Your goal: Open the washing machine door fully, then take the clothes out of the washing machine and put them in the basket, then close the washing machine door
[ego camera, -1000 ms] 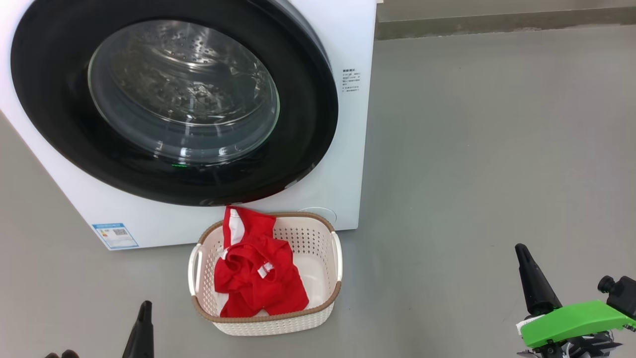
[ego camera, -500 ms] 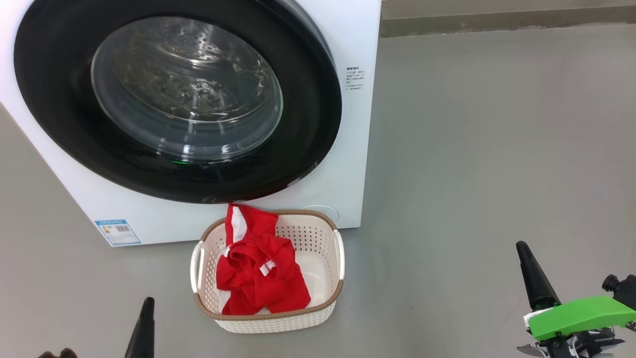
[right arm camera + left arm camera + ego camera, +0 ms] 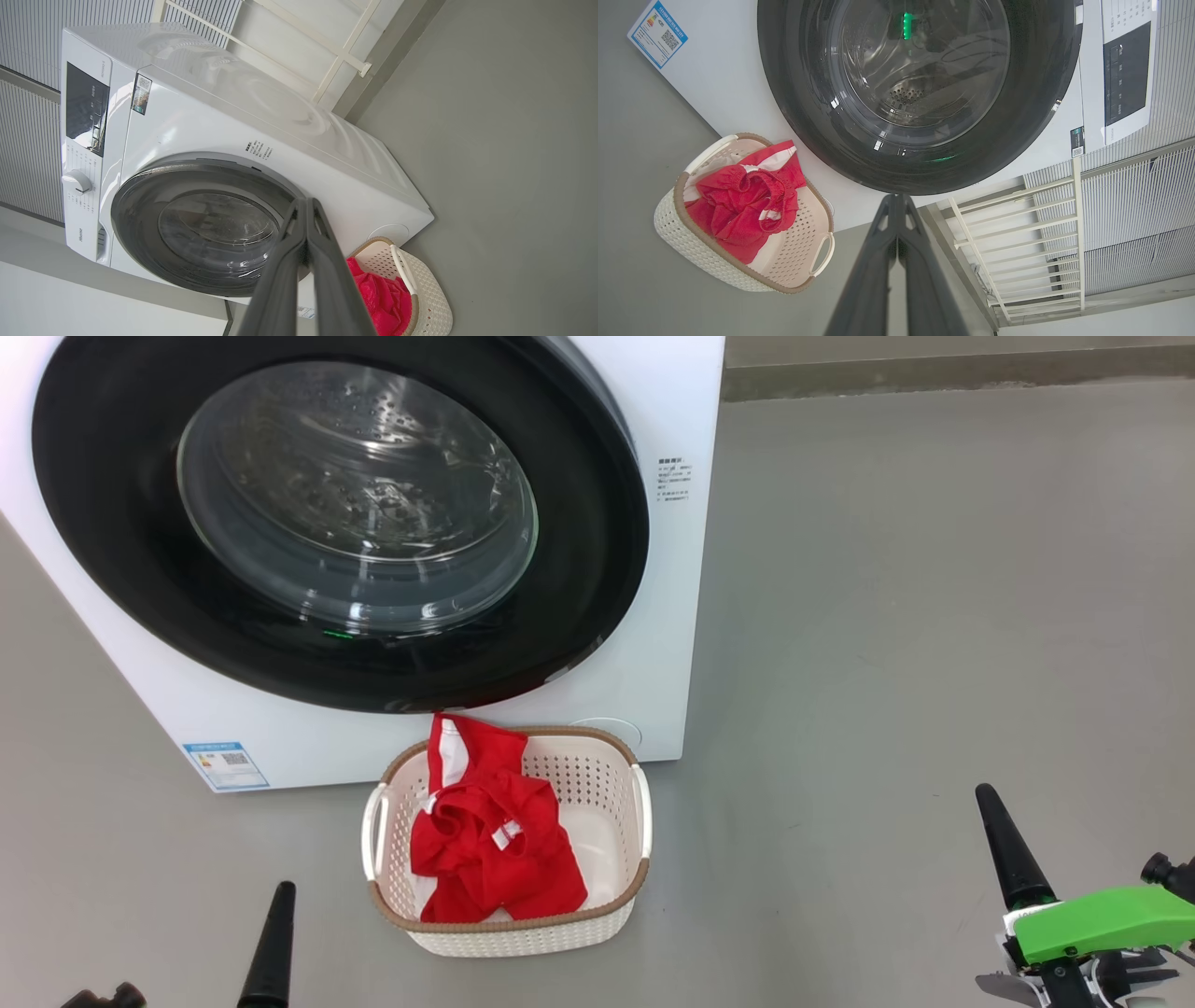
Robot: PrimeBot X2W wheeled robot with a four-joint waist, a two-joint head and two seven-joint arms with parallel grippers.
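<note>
- Found left claw (image 3: pixel 896 198) clenched on nothing, at near left.
- Found right claw (image 3: pixel 306 201) clenched too, empty, at near right.
- Saw clothes (image 3: pixel 495 849) heaped in basket (image 3: pixel 523 933) on floor (image 3: pixel 934 616), beyond both claws.
- Stood just before washing machine (image 3: pixel 653 644), below washing machine door (image 3: pixel 121 569), seemingly closed flush.

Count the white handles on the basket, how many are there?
2. The left handle sits on one side of the basket, the right handle on the opposite side. None looks hidden.
</note>
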